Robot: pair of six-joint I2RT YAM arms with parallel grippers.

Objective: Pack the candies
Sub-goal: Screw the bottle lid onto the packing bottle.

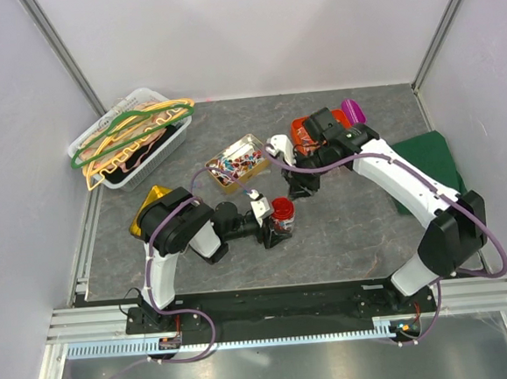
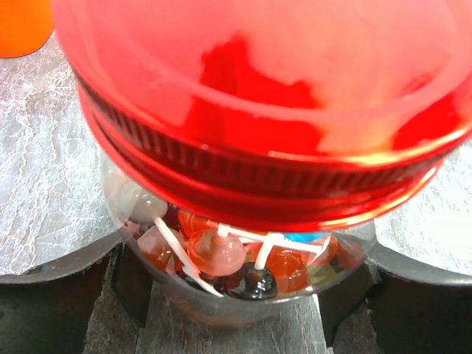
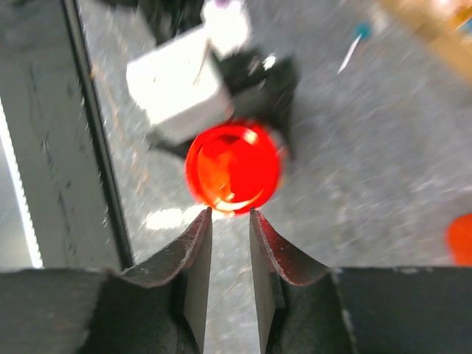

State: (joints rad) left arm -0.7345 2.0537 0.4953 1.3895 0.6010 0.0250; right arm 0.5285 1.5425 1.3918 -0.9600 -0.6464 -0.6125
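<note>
The candies point(image 2: 221, 254) nearest to being packed sit inside a clear jar point(image 2: 243, 302): round orange and pink balls and lollipop heads on white sticks, pressed against the wall under a red screw lid point(image 2: 258, 110). More candies lie in an open rectangular tray point(image 1: 212, 169), behind and to the left of the jar in the overhead view.

The jar stands upright on the grey table point(image 1: 344, 226), its long axis vertical. The left gripper point(image 2: 247, 258) takes it low down from the side. Its fingers point(image 2: 59, 302) are spread wide and clamped on the jar's body, one on each flank. The lid sits on the mouth and looks slightly tilted; whether it is threaded home I cannot tell.

The right gripper point(image 3: 230, 214) hangs above, looking down on the lid's round top. The lid lies just ahead of its fingertips, not between them. Its fingers point(image 3: 188, 265) stand a little apart and hold nothing, and the gap is clearly narrower than the lid. In my judgement the right arm is the one placed to work the lid. It would need to spread wider and shift forward to straddle the rim while the left braces the jar
</note>
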